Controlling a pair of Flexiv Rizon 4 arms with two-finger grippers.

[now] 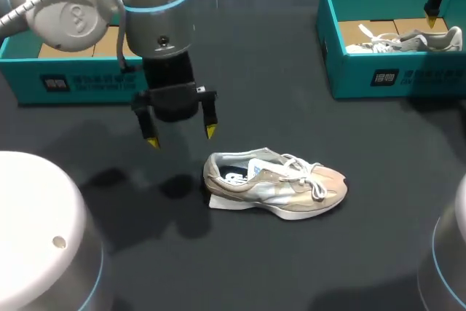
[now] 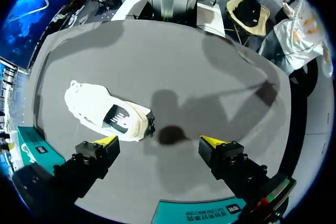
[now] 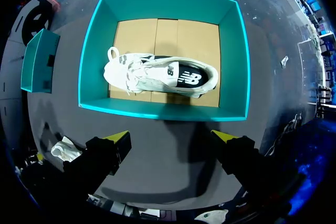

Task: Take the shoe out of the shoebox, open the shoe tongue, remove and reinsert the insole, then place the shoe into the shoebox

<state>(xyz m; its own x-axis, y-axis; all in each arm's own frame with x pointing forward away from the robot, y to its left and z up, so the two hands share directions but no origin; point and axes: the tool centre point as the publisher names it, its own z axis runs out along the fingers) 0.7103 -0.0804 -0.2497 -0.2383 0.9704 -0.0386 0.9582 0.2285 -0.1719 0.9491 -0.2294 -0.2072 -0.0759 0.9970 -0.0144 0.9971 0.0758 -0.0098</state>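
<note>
Beige shoe (image 1: 275,189) lies on the tabletop (image 1: 291,267), outside the boxes. The left gripper (image 1: 180,136) hangs wide open and empty near its heel. The right gripper (image 3: 173,139), open and empty, hovers by a white-printed shoebox (image 1: 349,71).

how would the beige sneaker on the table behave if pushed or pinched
The beige fabric sneaker looks soft, so its collar likely gives when pinched. Flat sole on the dark table: probably slides, not tips. White laces may flop.

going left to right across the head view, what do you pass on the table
left shoebox → left pincer → shoe on the table → right shoebox, with a second shoe inside it
</note>
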